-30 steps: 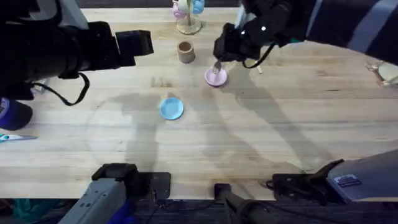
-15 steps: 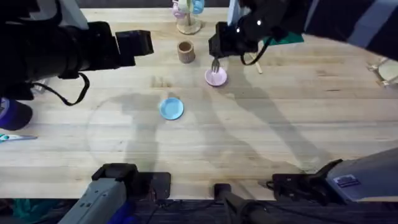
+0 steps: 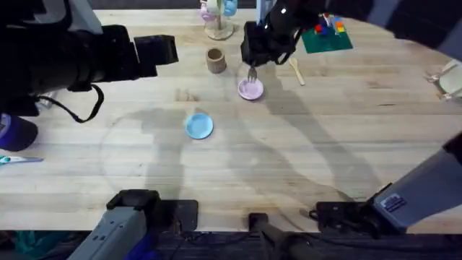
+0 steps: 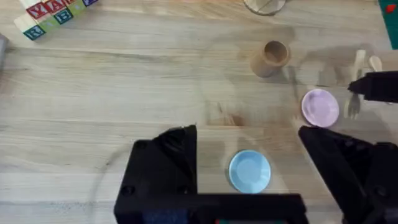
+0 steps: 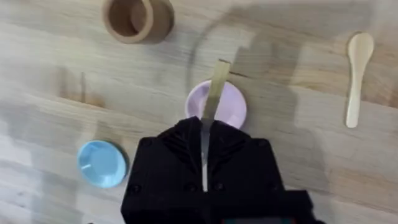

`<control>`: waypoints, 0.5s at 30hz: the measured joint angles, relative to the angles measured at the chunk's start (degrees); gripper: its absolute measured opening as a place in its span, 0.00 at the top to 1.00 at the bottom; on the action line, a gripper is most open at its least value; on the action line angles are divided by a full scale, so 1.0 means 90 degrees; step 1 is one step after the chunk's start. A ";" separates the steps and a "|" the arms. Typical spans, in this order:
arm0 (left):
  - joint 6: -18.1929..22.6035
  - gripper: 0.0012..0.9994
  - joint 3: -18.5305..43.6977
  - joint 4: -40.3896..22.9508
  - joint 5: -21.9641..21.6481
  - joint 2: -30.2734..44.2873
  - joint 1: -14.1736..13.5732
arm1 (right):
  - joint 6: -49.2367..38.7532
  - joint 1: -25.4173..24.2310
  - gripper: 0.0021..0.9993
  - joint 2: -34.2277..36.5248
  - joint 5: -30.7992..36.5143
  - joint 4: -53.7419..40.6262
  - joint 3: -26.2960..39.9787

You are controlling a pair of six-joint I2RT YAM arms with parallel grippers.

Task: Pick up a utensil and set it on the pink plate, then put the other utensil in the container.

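Right gripper (image 3: 252,63) hangs over the far middle of the table, fingers closed on the wooden fork (image 3: 251,74). The fork points down at the pink plate (image 3: 250,89); whether the tines touch the plate is unclear from overhead. In the right wrist view the fork handle (image 5: 214,96) sticks out from between the closed black fingers (image 5: 180,140) and crosses over the pink plate (image 5: 233,106); the tined end is hidden behind the gripper body, and part of the plate is covered too.

Wooden spoon (image 3: 296,71) lies flat on the table, just to the right of the right gripper, apart from the plate; its near-gripper end is partly hidden by the arm overhead. The right wrist view shows the whole spoon (image 5: 357,78), bowl end away from the plate.

The tan cylindrical container (image 3: 215,61) stands upright left of the pink plate, open top visible and nothing seen inside (image 5: 132,17).

A light-blue plate (image 3: 199,126) sits nearer the bases, well apart from the pink one. A pastel cup stand (image 3: 218,18) is at the far edge, its top cut off.

Left gripper (image 4: 249,152) hovers high over the table, left of the blue plate (image 4: 250,172), fingers spread wide, holding nothing. From overhead the left arm is a large dark blur at upper left.
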 joint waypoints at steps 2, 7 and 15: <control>0.0000 0.01 0.0000 0.0000 0.0001 0.0001 0.0000 | -0.0005 0.0000 0.97 0.0145 0.0002 -0.0002 0.0000; 0.0000 0.01 0.0000 -0.0002 0.0000 0.0000 0.0000 | -0.0027 0.0000 0.97 0.0391 0.0002 0.0044 0.0000; 0.0000 0.01 0.0000 0.0000 0.0000 0.0000 0.0000 | -0.0049 0.0000 0.97 0.0667 0.0002 0.0051 0.0000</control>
